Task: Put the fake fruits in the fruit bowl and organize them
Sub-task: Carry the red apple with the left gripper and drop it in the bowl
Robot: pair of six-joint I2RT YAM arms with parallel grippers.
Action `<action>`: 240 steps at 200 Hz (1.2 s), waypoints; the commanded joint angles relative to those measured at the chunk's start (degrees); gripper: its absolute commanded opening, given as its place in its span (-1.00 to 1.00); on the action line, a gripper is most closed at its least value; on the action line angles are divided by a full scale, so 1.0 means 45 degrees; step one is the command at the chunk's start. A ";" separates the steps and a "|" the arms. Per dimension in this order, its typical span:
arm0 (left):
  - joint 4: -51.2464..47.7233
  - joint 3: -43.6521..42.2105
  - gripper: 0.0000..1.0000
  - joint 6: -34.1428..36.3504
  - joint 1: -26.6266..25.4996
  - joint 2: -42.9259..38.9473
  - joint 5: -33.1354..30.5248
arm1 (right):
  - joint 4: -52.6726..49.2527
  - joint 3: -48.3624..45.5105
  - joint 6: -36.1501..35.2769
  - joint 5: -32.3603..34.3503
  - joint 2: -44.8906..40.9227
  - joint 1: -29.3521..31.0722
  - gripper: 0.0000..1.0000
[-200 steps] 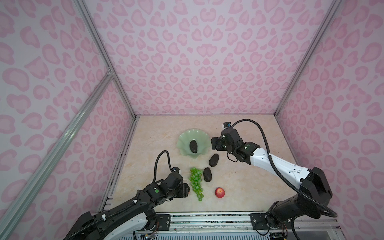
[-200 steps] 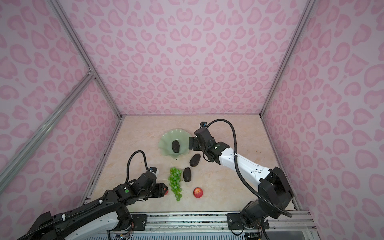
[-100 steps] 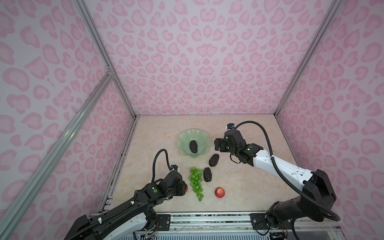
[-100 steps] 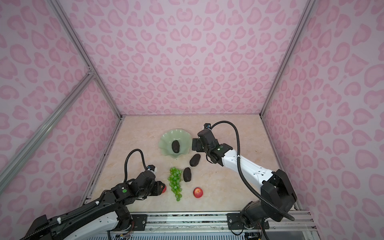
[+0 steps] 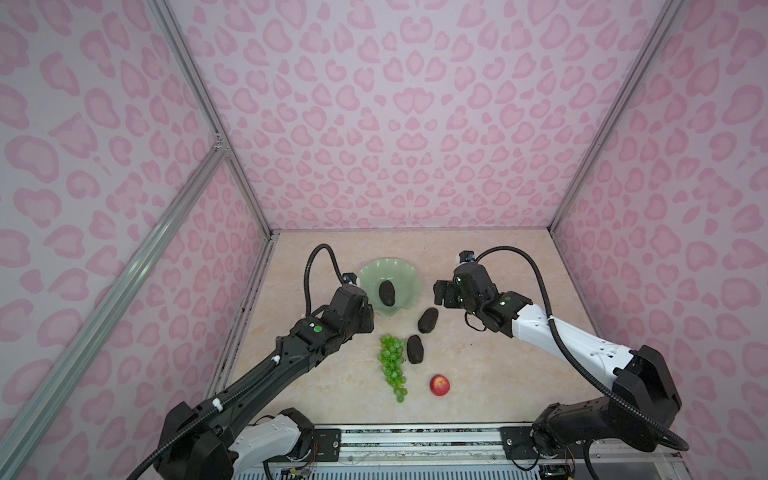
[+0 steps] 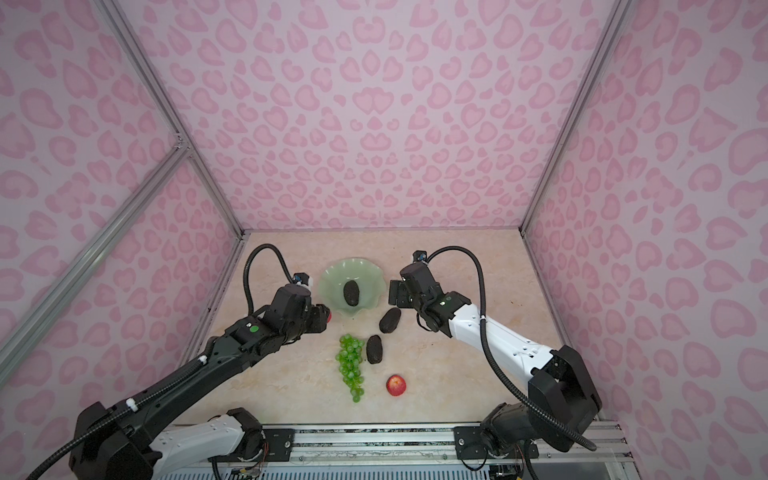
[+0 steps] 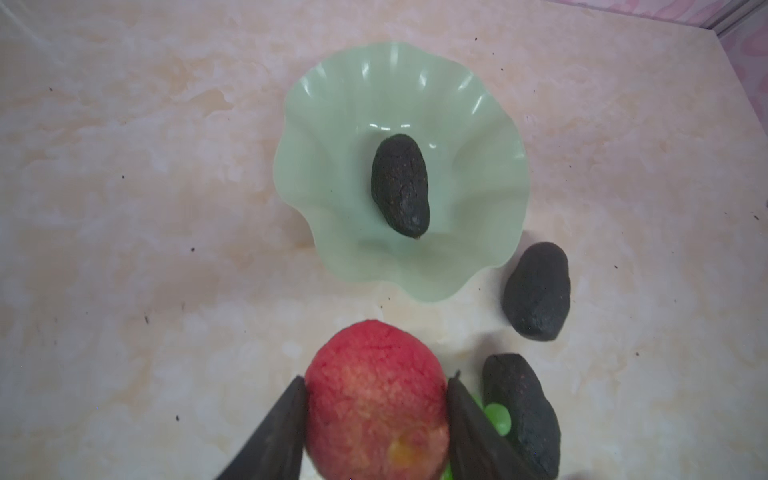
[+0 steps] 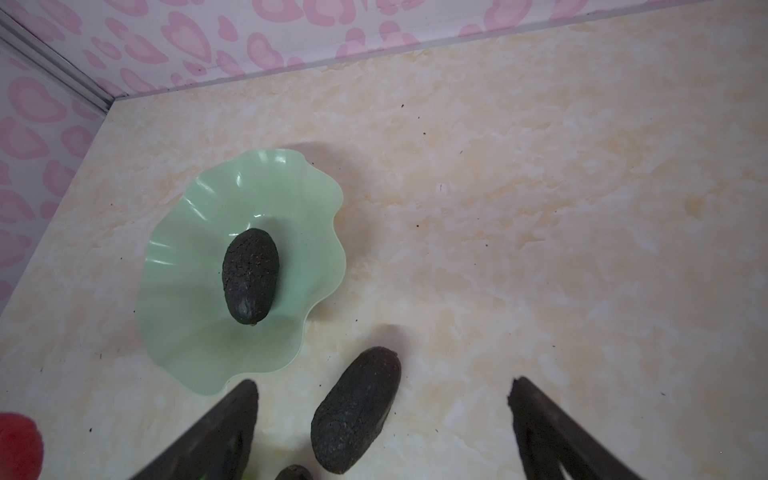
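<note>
**Left jaws grip an apple at the bowl, right jaws wide over a dark fruit**

Here we are at the bowl. The left jaws are clamped on a red apple (image 7: 376, 399), pressing it from both sides. It hangs just beside the near rim of the green bowl (image 7: 316, 137) (only a sliver of red shows past the wrist in both top views).

The bowl sits on the desk (image 5: 478, 353) toward its back edge, a little left of the middle. One dark fruit (image 7: 400, 185) lies lengthwise in its hollow.

Over to the other arm: the right jaws stand wide apart with nothing in them. In the right wrist view a second dark fruit (image 8: 355, 409) lies on the desk in the gap between them, touching neither side, just outside the bowl's rim.

A third dark fruit (image 5: 414, 349) lies nearer the front edge, just beside the bunch of grapes (image 5: 392, 361). The bunch stretches lengthwise toward that front edge.

And the other apple (image 5: 439, 385) rests alone close to the front edge, to the right of the grapes' tip and apart from it.
</note>
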 commanded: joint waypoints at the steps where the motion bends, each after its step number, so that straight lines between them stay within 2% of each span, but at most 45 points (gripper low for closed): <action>1: 0.0922 0.1101 0.07 0.1251 0.0353 0.1429 -0.0284 | -0.0128 -0.0336 0.0084 0.0370 -0.0269 0.0005 0.89; 52: 0.1706 0.2697 0.07 0.1529 0.1362 0.4722 -0.0008 | -0.0173 -0.1093 0.0254 0.0807 -0.0847 -0.0142 0.89; 86: 0.1774 0.3386 0.08 0.1309 0.1495 0.6303 0.0037 | -0.0257 -0.1174 0.0193 0.0893 -0.0871 -0.0257 0.89; 137: 0.1347 0.4177 0.39 0.1035 0.1554 0.7416 0.0223 | -0.0436 -0.1205 0.0121 0.0875 -0.0819 -0.0398 0.89; 164: 0.1285 0.4179 0.43 0.1095 0.1573 0.6830 0.0228 | -0.0728 -0.1185 0.0162 0.0563 -0.0767 -0.0399 0.88; 189: 0.1383 0.3952 0.44 0.1262 0.1573 0.5317 0.0106 | -0.1312 -0.1325 0.0325 0.0014 -0.0748 0.0109 0.84; 213: 0.1954 0.3174 0.49 0.1432 0.1573 0.3069 -0.0125 | -0.2286 -0.1535 0.0835 0.0032 -0.0619 0.1740 0.83; 240: 0.2583 0.1805 0.58 0.1555 0.1573 0.0272 -0.0947 | -0.2984 -0.2116 0.2378 -0.0097 -0.0509 0.4001 0.83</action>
